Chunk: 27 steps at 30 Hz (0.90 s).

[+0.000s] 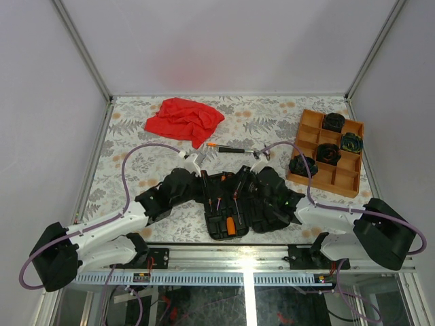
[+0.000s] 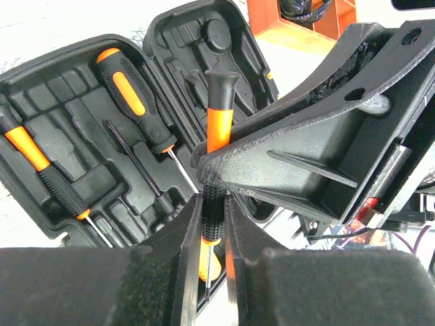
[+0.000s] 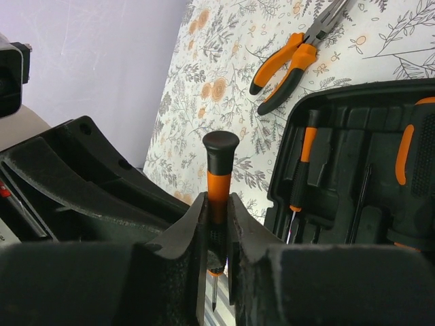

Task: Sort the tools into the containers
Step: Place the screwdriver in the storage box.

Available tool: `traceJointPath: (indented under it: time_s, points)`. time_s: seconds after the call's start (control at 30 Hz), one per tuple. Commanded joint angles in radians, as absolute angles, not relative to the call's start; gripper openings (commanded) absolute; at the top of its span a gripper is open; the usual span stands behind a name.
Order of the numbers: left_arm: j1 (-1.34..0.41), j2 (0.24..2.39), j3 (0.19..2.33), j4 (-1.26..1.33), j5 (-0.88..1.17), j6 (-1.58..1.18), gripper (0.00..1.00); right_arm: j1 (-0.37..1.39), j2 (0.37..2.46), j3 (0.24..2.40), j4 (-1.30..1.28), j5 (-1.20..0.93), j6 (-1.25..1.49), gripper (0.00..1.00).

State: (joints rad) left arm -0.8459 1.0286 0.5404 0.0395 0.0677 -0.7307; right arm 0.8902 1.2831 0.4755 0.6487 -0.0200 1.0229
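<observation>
Looks like a hand-off mid-air, right over the open case (image 2: 61,102). The left gripper (image 2: 213,204) has its jaws pinching the screwdriver (image 2: 219,122) low on the black grip. The right gripper (image 3: 219,200) is clamped on what I'm fairly sure is the same tool, just under the orange collar. So the screwdriver sits upright between the two, above the case and not in a slot yet.

My guess for the next move: the left lets go and backs off, then the right tips the tool flat and lays it into a free moulded slot. A couple of other screwdrivers are already seated, so it needs the right groove.

Room is tight. Both wrists crowd the case, and its raised ribbed walls are close by. The open table is on the far side, where a long screwdriver lies, between the cloth (image 1: 183,119) and the tray (image 1: 343,178). The tray has coils in it.
</observation>
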Motion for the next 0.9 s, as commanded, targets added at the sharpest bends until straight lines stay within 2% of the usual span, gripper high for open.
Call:
traceJointPath:
  time_s: [0.0,0.1,0.23,0.3,0.47,0.6,0.87]
  points:
    - [-0.853,1.009,0.526,0.105,0.027,-0.746,0.13,0.884,1.271,0.528,0.615,0.024,0.944,0.02]
    - [-0.853,0.992,0.52,0.087,0.007,-0.752,0.28,0.884,1.251,0.546,0.548,0.054,0.897,0.0]
    - [-0.854,0.936,0.501,0.018,-0.111,-0.787,0.4,0.884,1.237,0.602,0.389,0.118,0.803,0.0]
    - [-0.851,0.904,0.483,-0.018,-0.175,-0.814,0.43,0.884,1.25,0.651,0.291,0.145,0.745,0.0]
    - [-0.848,0.925,0.474,-0.089,-0.236,-0.855,0.41,0.884,1.354,0.804,0.089,0.11,0.625,0.0]
    - [-0.829,0.954,0.437,-0.099,-0.263,-0.913,0.38,0.884,1.44,0.881,0.033,0.051,0.602,0.0]
    - [-0.691,0.975,0.324,0.105,-0.073,-0.888,0.37,0.884,1.578,0.964,0.012,0.004,0.598,0.0]
